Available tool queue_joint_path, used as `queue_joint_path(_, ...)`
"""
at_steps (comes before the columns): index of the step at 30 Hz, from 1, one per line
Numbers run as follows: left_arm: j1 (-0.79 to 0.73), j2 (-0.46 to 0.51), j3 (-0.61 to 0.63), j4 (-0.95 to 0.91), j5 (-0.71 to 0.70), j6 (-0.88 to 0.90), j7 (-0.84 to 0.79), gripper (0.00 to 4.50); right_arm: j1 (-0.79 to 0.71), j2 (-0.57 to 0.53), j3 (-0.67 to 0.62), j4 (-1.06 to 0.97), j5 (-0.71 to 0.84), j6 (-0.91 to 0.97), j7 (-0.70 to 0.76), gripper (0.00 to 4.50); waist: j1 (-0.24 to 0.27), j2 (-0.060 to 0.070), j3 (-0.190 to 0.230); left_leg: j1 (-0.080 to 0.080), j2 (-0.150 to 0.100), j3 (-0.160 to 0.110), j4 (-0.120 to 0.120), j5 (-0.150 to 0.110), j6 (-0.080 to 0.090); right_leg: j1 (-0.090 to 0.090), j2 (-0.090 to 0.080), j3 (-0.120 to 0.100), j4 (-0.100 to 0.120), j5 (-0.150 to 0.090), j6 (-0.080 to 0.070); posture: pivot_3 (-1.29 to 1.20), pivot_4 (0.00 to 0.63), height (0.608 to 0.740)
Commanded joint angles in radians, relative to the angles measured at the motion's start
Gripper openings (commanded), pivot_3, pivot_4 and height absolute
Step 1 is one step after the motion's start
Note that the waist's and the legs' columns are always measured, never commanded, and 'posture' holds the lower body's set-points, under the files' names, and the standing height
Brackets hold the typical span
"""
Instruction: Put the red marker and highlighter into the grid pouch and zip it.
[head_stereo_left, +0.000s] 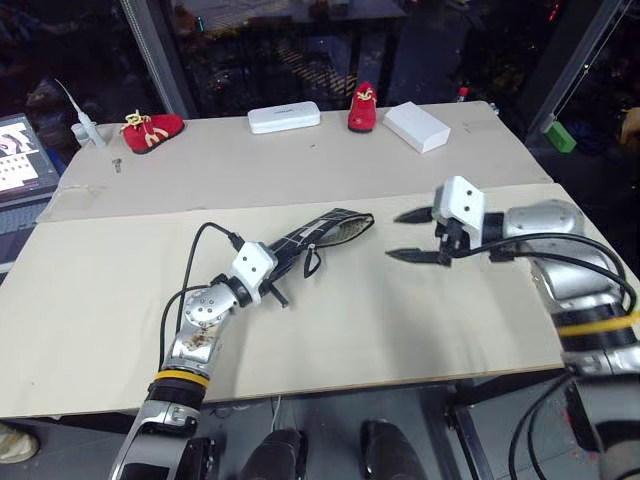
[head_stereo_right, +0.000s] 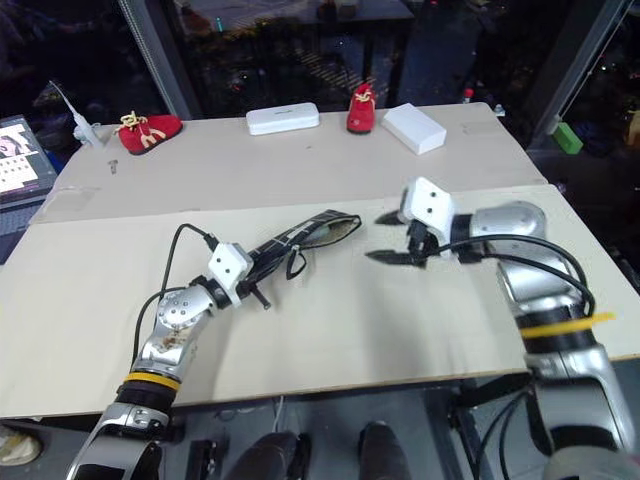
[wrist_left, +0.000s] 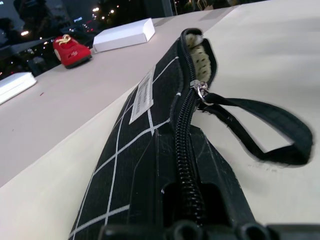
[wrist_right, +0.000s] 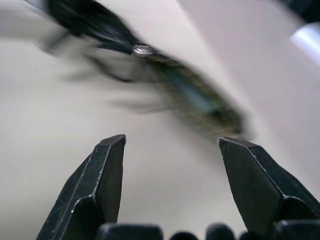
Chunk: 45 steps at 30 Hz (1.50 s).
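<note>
The right gripper hangs well above the table with its 2 black fingers spread well apart and nothing between them, pointing toward the robot's left. Just past its fingertips lies the open mouth of the grid pouch, with a strip of bare board in between; the 2 do not touch.

The left gripper is clamped tight on the near end of that 1 pouch, pinching the fabric beside the zipper. From there the pouch runs away from it at a slant toward the right gripper. The zipper is closed along about half of its length, and its slider sits near the middle, where the mouth gapes. The black loop pull droops off the slider in the air above the board. A white label sits on the pouch's side.

Something pale and dotted shows inside the mouth; it is the pouch's own lining.

Beyond both grippers, along the table's far edge, lie 2 red shoes, 1 white case and 1 white box, all well apart from the pouch. The board around both grippers is bare to its edges.
</note>
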Motion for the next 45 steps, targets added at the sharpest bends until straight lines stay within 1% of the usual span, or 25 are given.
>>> queue_joint_path(1,-0.004,0.001,0.005,-0.024,-0.011,-0.014,0.003,0.00,0.020,0.089,0.013,-0.090,0.006,0.161,-0.154,3.29,-0.001,0.000,0.000,0.001,0.000,0.000,0.000,0.000,0.000,0.001,0.000,0.000,0.000,0.000,0.000,0.00,0.150,0.740)
queue_joint_path(3,-0.004,-0.002,0.004,-0.022,-0.011,-0.014,0.003,0.00,0.022,0.143,0.029,-0.103,-0.009,0.217,-0.220,3.29,0.002,0.000,0.000,0.003,0.000,0.000,0.000,0.000,-0.001,0.002,0.000,0.000,0.002,0.000,0.000,0.00,0.150,0.740)
queue_joint_path(7,-0.015,-0.012,-0.004,-0.016,-0.009,-0.013,0.001,0.00,-0.038,0.327,0.051,-0.089,0.015,0.387,-0.376,3.29,0.002,0.000,0.000,0.001,0.000,0.000,0.001,0.000,-0.001,0.000,0.000,-0.001,0.002,0.000,0.000,0.00,0.150,0.740)
queue_joint_path(9,-0.018,-0.014,-0.004,-0.013,-0.009,-0.013,0.001,0.00,-0.048,0.367,0.069,-0.115,0.027,0.447,-0.397,3.29,0.004,0.000,0.000,-0.003,0.000,0.000,0.001,0.001,-0.002,-0.003,0.000,-0.001,0.002,0.001,0.000,0.00,0.150,0.740)
queue_joint_path(12,-0.024,-0.016,-0.003,-0.002,-0.009,-0.017,0.000,0.00,-0.066,0.422,0.084,-0.132,0.048,0.538,-0.426,3.29,0.009,0.000,0.000,-0.003,0.000,-0.002,0.001,0.001,-0.002,-0.003,0.000,-0.002,0.001,0.001,0.000,0.00,0.150,0.740)
queue_joint_path(19,-0.034,-0.022,-0.004,0.012,-0.009,-0.020,0.001,0.00,-0.109,0.468,0.103,-0.111,0.065,0.627,-0.468,3.29,0.005,0.000,0.000,-0.002,-0.001,-0.002,0.002,0.001,-0.002,-0.002,0.000,-0.003,0.001,0.001,0.000,0.00,0.150,0.740)
queue_joint_path(23,-0.028,-0.022,-0.001,0.004,-0.010,-0.018,0.004,0.00,-0.136,0.499,0.136,-0.048,0.027,0.623,-0.512,3.29,-0.002,0.000,0.000,-0.002,-0.001,-0.002,0.001,0.001,-0.002,-0.003,0.001,-0.003,0.002,0.001,0.000,0.00,0.150,0.740)
queue_joint_path(28,-0.023,-0.022,-0.001,-0.005,-0.009,-0.014,0.008,0.00,-0.162,0.530,0.134,0.029,0.005,0.594,-0.559,3.29,0.000,0.000,0.000,-0.002,-0.001,-0.002,0.001,0.001,-0.002,-0.003,0.000,-0.003,0.002,0.001,0.000,0.00,0.150,0.740)
queue_joint_path(32,-0.020,-0.020,0.000,-0.013,-0.009,-0.011,0.010,0.00,-0.170,0.525,0.126,0.070,-0.010,0.553,-0.567,2.38,0.000,0.000,0.000,-0.002,-0.001,-0.002,0.002,0.001,-0.002,-0.003,0.001,-0.003,0.002,0.001,0.000,0.00,0.150,0.740)
queue_joint_path(34,-0.020,-0.017,0.001,-0.012,-0.009,-0.011,0.010,0.00,-0.169,0.508,0.134,0.065,-0.011,0.537,-0.552,1.53,-0.001,0.000,0.000,-0.002,-0.001,-0.002,0.001,0.001,-0.002,-0.003,0.001,-0.003,0.002,0.001,0.000,0.00,0.150,0.740)
queue_joint_path(35,-0.020,-0.016,0.002,-0.011,-0.009,-0.012,0.009,0.00,-0.166,0.498,0.137,0.056,-0.010,0.531,-0.542,1.33,0.000,0.000,0.000,-0.002,-0.001,-0.002,0.001,0.001,-0.002,-0.003,0.001,-0.003,0.002,0.001,0.000,0.00,0.150,0.740)
queue_joint_path(37,-0.022,-0.015,0.002,-0.009,-0.009,-0.013,0.009,0.00,-0.161,0.482,0.139,0.045,-0.004,0.524,-0.526,0.63,0.000,0.000,0.000,-0.002,-0.001,-0.002,0.002,0.001,-0.002,-0.003,0.001,-0.003,0.002,0.001,0.000,0.00,0.150,0.740)
queue_joint_path(38,-0.022,-0.015,0.002,-0.008,-0.008,-0.014,0.010,0.00,-0.159,0.476,0.141,0.041,-0.002,0.521,-0.518,0.20,-0.001,0.000,0.000,-0.002,-0.001,-0.002,0.002,0.001,-0.002,-0.003,0.001,-0.003,0.002,0.001,0.000,0.00,0.150,0.740)
queue_joint_path(39,-0.022,-0.016,0.002,-0.008,-0.009,-0.014,0.010,0.00,-0.157,0.472,0.139,0.035,0.001,0.523,-0.515,0.10,-0.001,0.000,0.000,-0.002,-0.001,-0.002,0.002,0.001,-0.002,-0.003,0.001,-0.003,0.002,0.001,0.000,0.00,0.150,0.740)
queue_joint_path(45,-0.021,-0.015,0.002,-0.010,-0.009,-0.014,0.011,0.00,-0.145,0.437,0.125,0.013,0.011,0.522,-0.493,0.10,-0.001,0.000,0.000,-0.002,-0.001,-0.002,0.002,0.001,-0.002,-0.003,0.001,-0.003,0.002,0.001,0.000,0.00,0.150,0.740)
